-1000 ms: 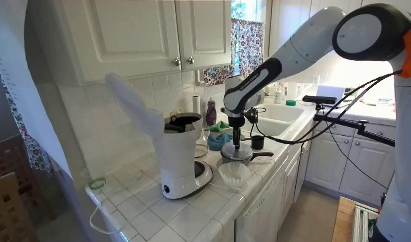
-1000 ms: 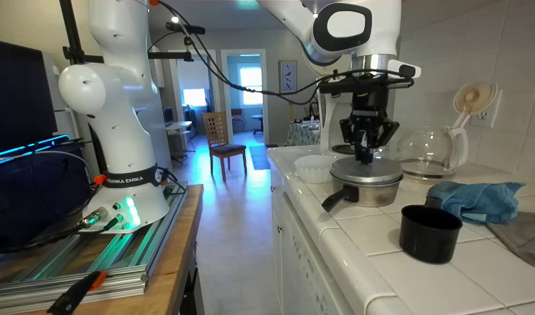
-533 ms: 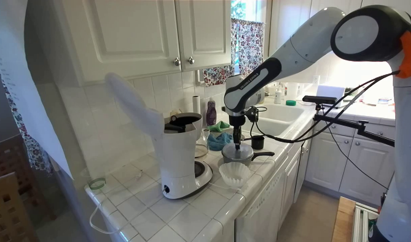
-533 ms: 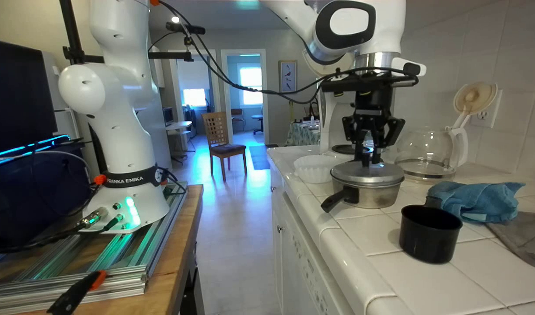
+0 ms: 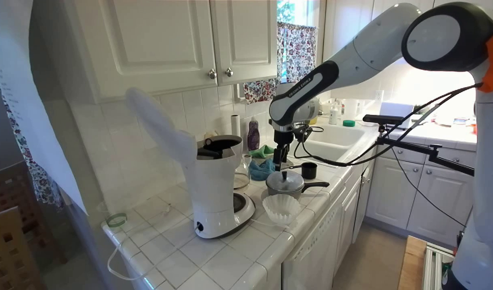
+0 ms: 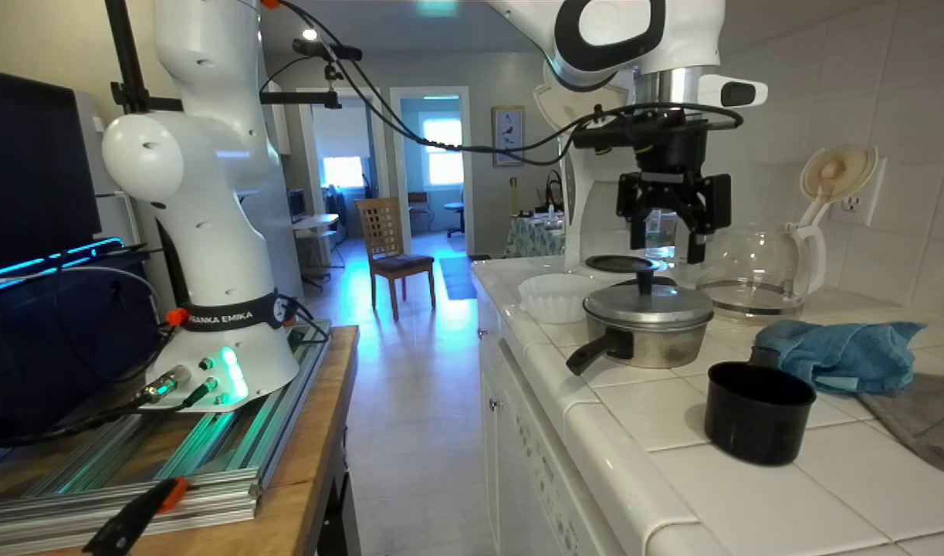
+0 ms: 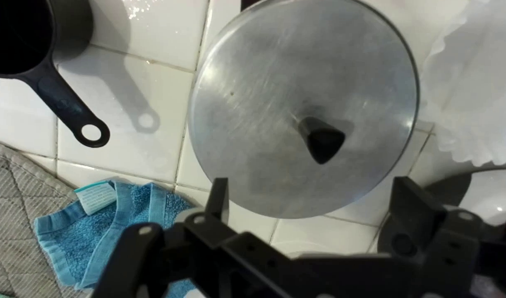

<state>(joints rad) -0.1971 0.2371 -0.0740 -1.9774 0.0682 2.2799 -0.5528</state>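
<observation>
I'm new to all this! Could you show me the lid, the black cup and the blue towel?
Lid [image 7: 294, 93], wrist view: on its metal top.
Black cup [image 6: 757, 423], an exterior view: on its outer wall.
Blue towel [image 6: 846, 355], an exterior view: on the middle of its crumpled cloth.

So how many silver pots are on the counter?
1: the saucepan with its lid on, between the coffee filter and the black cup. Another could be hidden behind the coffee maker.

A hand has room to pass between the saucepan [image 6: 664, 344] and the black cup [image 6: 759, 417]. The white filter [image 6: 553, 298] blocks the saucepan's opposite side; the carafe [image 6: 753, 270] stands near, its clearance hard to judge.
</observation>
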